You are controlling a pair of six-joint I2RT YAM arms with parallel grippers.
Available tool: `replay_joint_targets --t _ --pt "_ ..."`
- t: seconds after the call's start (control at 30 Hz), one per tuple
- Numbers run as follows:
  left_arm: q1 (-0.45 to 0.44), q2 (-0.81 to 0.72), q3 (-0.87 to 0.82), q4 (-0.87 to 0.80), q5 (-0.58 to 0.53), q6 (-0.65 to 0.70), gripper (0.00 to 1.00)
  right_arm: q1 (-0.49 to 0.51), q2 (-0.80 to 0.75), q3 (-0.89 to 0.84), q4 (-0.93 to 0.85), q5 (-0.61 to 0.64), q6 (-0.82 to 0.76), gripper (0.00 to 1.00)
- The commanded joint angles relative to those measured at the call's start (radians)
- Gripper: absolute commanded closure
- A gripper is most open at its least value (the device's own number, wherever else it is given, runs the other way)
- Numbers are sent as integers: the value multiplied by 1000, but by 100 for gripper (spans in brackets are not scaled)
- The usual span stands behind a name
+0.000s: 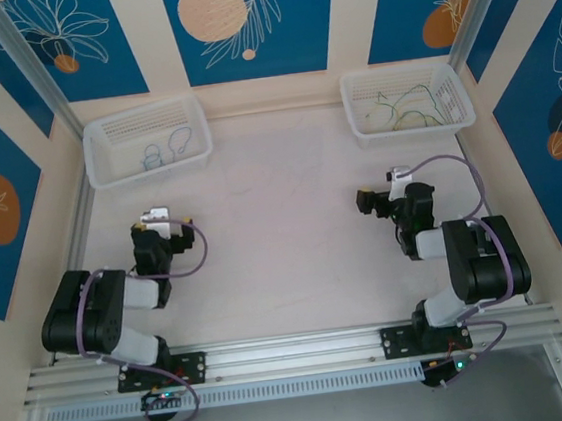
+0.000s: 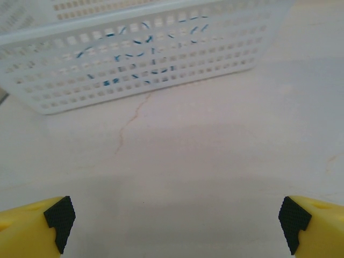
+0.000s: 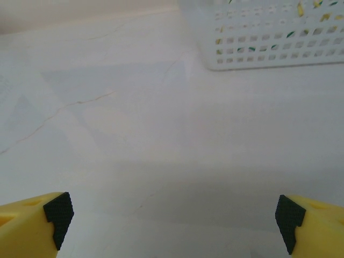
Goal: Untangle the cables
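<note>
The cables are lying in two baskets: a blue cable [image 1: 159, 151] at 11 o'clock in the left basket [image 1: 141, 120], and green and yellow cables [image 1: 406, 110] at 1 o'clock in the right basket [image 1: 397, 71]. These are looking snarled, so sorting is seeming partly done at best. The blue cable is curling roughly from 8 to 2 o'clock, while the others are sprawling from 9 to 3. The left claw [image 2: 174, 220] and right claw [image 3: 172, 220] are hanging released over the table [image 1: 283, 230], grasping nothing.

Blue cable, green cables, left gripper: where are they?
Blue cable [image 1: 152, 158]: top view, on its tangled middle.
Green cables [image 1: 407, 115]: top view, on the bundle's middle.
Left gripper [image 2: 177, 223]: left wrist view, midway between open fingertips.
</note>
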Motion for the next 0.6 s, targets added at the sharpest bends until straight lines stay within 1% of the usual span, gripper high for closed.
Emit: replay_joint_targets --t 0.0,0.03,0.07,0.13,0.27,0.33,0.57 --pt "16 19 114 -108 113 33 0 -3 12 50 -20 -43 -14 1" --pt "16 30 156 -170 126 40 0 -3 13 51 -16 -44 -14 1" --pt "30 25 153 -169 115 19 0 2 13 50 -17 -31 -19 1" --pt "30 26 150 -164 100 14 0 23 11 48 -15 6 -31 1" --pt "30 26 151 -166 104 16 0 24 11 49 -17 8 -31 1" --pt "31 26 159 -181 123 22 0 22 11 50 -16 6 -31 1" --pt "32 26 160 -182 124 21 0 20 14 54 -26 -1 -28 1"
